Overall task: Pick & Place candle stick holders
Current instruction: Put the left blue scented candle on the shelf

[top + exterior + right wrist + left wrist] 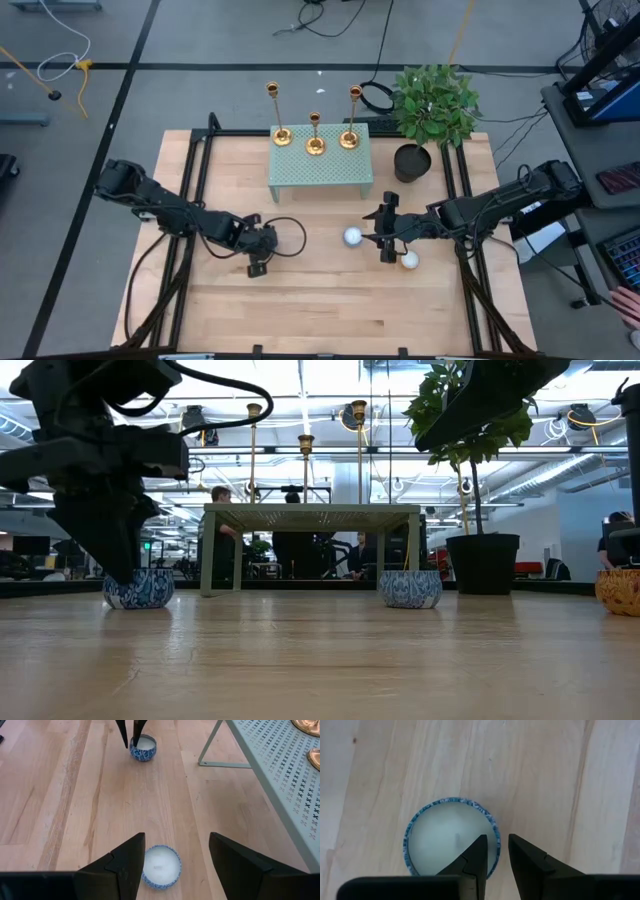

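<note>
Three brass candle stick holders (314,122) stand beyond both pincers: rigid, slippery, top-heavy; grasp mid-stem. Left pincer (496,851) nearly closed over a candle (447,836); right pincer (176,851) open.

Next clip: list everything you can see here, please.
candle stick holders: three, gold, upright on the stand
stand: one, pale green, back centre of the table
plant: one, green in a black pot, right of the stand
blue candles: two, white wax, mid-table
orange candle: one, right side
table: one, light wood
person: background, beyond the table
left claw: down at one blue candle
right claw: open, beside the other blue candle
</note>
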`<state>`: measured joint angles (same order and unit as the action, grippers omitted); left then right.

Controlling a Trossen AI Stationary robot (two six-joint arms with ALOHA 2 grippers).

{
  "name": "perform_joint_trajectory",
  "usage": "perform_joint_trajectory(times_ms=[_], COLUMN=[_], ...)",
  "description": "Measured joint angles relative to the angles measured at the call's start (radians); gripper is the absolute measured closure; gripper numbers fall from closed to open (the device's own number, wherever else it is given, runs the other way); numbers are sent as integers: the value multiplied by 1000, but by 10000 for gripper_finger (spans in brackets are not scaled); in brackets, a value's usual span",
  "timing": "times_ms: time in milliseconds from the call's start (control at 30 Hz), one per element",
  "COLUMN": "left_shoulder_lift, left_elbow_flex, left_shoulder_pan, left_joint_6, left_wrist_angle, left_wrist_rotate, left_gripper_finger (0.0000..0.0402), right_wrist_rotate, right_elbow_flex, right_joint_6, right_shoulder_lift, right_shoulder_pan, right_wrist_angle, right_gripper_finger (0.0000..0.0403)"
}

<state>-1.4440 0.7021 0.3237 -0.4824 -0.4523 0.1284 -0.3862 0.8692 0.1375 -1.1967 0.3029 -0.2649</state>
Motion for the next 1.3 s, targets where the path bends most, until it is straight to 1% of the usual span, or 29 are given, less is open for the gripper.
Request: perform_joint_trajectory(times_ms=[200, 267, 400, 433, 533, 633, 767, 933, 1033, 1100, 1200, 1300], left_shoulder_lift=[-8, -8, -8, -8, -2, -1, -1, 0, 0, 1, 1, 1], left_elbow_flex=[1, 1, 1, 1, 4, 42, 150, 328, 428, 485, 539, 549], left_shoulder_pan=[0, 0, -1, -1, -1, -1, -13, -88, -149, -200, -293, -403], left_joint_6=[30, 41, 32, 25, 2, 27, 49, 50, 53, 63, 49, 13], left_wrist_angle=[13, 13, 16, 16, 28, 58, 54, 40, -17, -87, -181, -216], left_wrist_rotate=[10, 3, -13, -12, -7, -4, 15, 33, 33, 38, 39, 30], left_gripper_finger=[320, 333, 384, 391, 388, 393, 392, 396, 393, 396, 395, 394], right_wrist_rotate=[0, 0, 0, 0, 0, 0, 0, -2, -2, -2, -2, -2], right_elbow_flex=[0, 0, 0, 0, 0, 0, 0, 0, 0, 0, 0, 0], right_joint_6=[0, 0, 0, 0, 0, 0, 0, 0, 0, 0, 0, 0], right_shoulder_lift=[0, 0, 0, 0, 0, 0, 0, 0, 0, 0, 0, 0], right_shoulder_pan=[0, 0, 0, 0, 0, 0, 0, 0, 0, 0, 0, 0], right_wrist_angle=[0, 1, 1, 1, 2, 3, 6, 6, 6, 6, 6, 6], right_gripper_finger=[190, 190, 190, 190, 190, 190, 190, 190, 190, 190, 190, 190])
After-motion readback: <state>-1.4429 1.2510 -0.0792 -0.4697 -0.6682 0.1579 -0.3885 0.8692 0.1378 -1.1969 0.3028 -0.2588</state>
